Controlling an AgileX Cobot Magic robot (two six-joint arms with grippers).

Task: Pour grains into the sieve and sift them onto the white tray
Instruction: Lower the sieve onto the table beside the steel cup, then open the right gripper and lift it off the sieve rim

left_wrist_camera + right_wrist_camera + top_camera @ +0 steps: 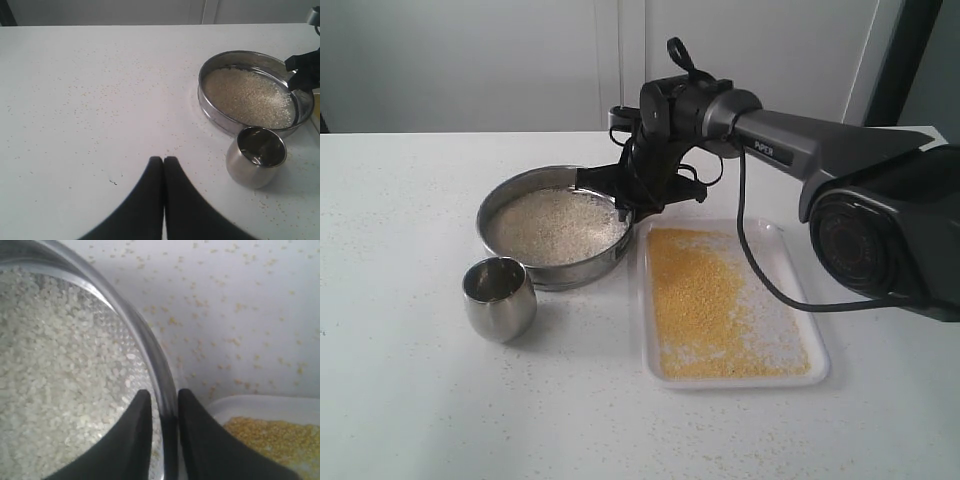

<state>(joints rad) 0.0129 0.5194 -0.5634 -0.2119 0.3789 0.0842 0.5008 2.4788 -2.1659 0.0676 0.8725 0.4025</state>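
Observation:
The sieve (560,275) stands on the table just left of the white tray (817,372). Coarse pale grains (555,225) fill its mesh, and fine yellow grains (705,300) lie spread over the tray. My right gripper (628,212) straddles the sieve's rim (125,310) on the tray side, one finger inside and one outside. The right gripper (164,392) is open, with a slit showing between the inner finger and the rim. My left gripper (163,159) is shut and empty over bare table, well away from the sieve (215,112).
A small steel cup (498,297) stands upright and empty in front of the sieve, close to its wall; the left wrist view shows the cup (256,156) too. Stray grains dot the table (400,200). The right arm's cable (760,270) hangs over the tray.

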